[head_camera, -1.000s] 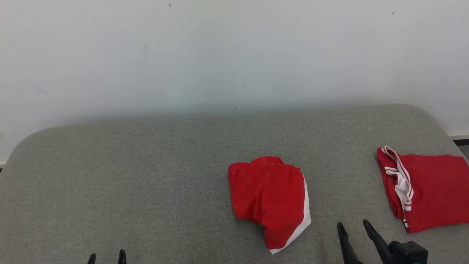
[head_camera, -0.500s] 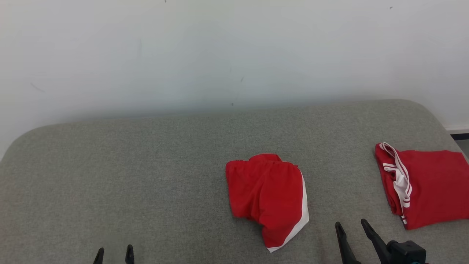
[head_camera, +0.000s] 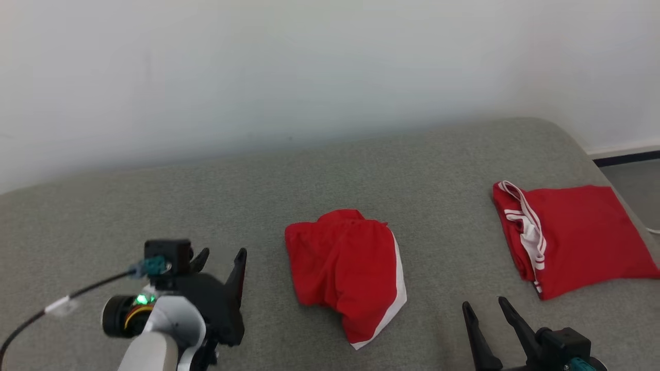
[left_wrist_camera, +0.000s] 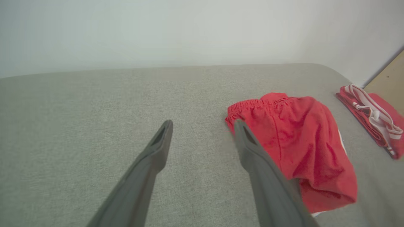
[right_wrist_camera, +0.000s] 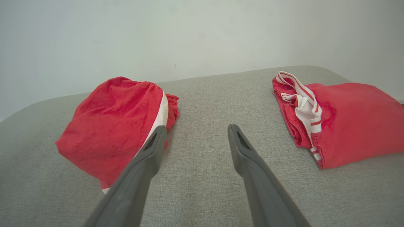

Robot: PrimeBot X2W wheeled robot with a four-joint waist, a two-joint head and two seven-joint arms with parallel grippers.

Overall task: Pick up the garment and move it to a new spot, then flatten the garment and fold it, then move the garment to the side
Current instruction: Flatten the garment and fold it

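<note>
Crumpled red shorts with a white side panel (head_camera: 345, 268) (left_wrist_camera: 300, 138) (right_wrist_camera: 113, 126) lie in the middle of the grey padded table (head_camera: 361, 170). My left gripper (head_camera: 223, 252) (left_wrist_camera: 202, 126) hovers open just left of the shorts, its right finger close to the waistband edge. My right gripper (head_camera: 483, 305) (right_wrist_camera: 194, 132) stands open at the lower right, between the shorts and a folded red garment, holding nothing.
A folded red garment with white striped trim (head_camera: 567, 237) (right_wrist_camera: 337, 116) (left_wrist_camera: 372, 116) lies at the table's right end. A white wall (head_camera: 309, 67) rises behind the table. Bare floor (head_camera: 637, 178) shows past the right edge.
The head camera has shifted, sliding the scene left and up. My left arm has risen forward from the bottom edge and now stands beside the shorts. The right gripper stays put.
</note>
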